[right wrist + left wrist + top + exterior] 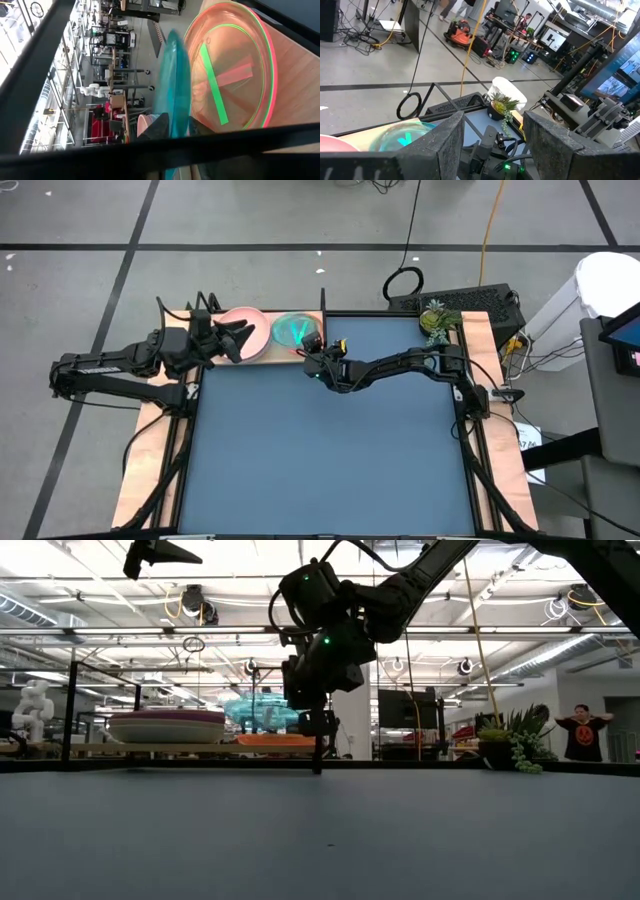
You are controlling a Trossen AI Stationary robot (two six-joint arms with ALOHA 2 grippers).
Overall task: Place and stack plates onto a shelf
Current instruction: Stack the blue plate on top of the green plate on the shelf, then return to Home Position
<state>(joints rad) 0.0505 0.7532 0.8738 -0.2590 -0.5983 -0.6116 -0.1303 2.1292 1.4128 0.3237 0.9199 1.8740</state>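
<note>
Plates stacked on the shelf [262,360] at the far edge of the table [330,440].

We see the shelf holding two stacks: the large plates [166,726] topped by salmon pink on the left, the small plates [235,70] beside them on the right. Our right gripper [312,345] releases the tilted teal plate [172,75] over the small stack, fingers parting from its rim. Our left gripper [236,340] hovers above the pink plate [243,330], fingers apart and empty.
</note>
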